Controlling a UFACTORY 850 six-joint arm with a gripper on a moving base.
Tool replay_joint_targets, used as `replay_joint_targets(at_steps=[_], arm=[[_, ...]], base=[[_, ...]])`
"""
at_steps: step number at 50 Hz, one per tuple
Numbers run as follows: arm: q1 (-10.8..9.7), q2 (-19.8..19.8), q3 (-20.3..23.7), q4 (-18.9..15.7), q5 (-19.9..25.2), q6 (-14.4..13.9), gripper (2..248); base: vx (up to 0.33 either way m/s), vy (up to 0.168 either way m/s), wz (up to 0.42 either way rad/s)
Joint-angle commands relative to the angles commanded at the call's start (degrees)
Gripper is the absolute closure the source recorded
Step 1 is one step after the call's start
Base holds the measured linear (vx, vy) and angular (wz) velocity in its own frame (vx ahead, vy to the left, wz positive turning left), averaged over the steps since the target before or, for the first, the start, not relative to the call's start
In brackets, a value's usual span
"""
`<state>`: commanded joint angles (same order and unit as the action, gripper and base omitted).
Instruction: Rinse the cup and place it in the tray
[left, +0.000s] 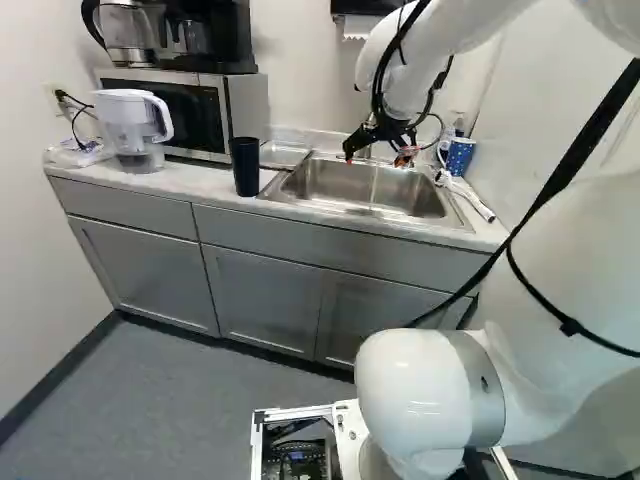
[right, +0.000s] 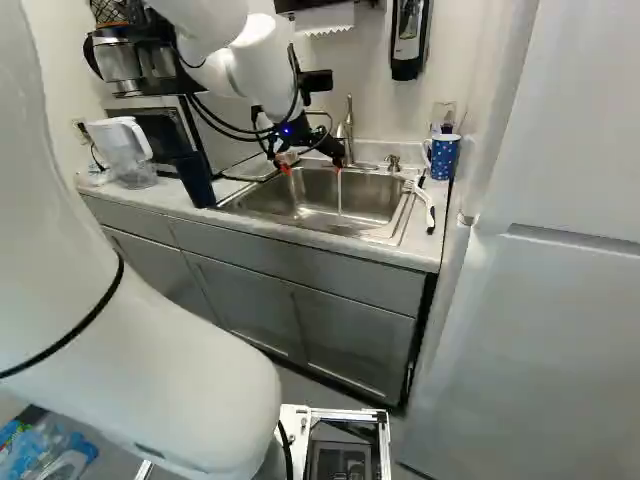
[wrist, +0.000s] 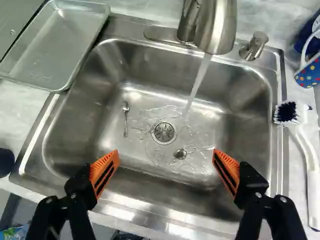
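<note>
Over the sink hangs my gripper; the wrist view shows the gripper wide open, nothing between its orange pads. A dark blue cup stands upright on the counter beside the sink, away from the fingers; only its edge shows in the wrist view. The shallow metal tray lies on the counter at the sink's back corner, on the cup's side. Water runs from the faucet into the basin.
Two small spoons lie in the basin, one spoon beside the drain. A brush and a dotted mug are on the counter across the sink from the cup. Microwave and water pitcher stand beyond the cup.
</note>
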<state>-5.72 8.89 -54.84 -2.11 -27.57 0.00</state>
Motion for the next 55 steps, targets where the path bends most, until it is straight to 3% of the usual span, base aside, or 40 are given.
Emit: replay_joint_targets(at_steps=[55], arm=[[11.8, 0.2, 0.1, 0.0, 0.0, 0.0, 3]], base=[[0.000, 0.000, 0.000]])
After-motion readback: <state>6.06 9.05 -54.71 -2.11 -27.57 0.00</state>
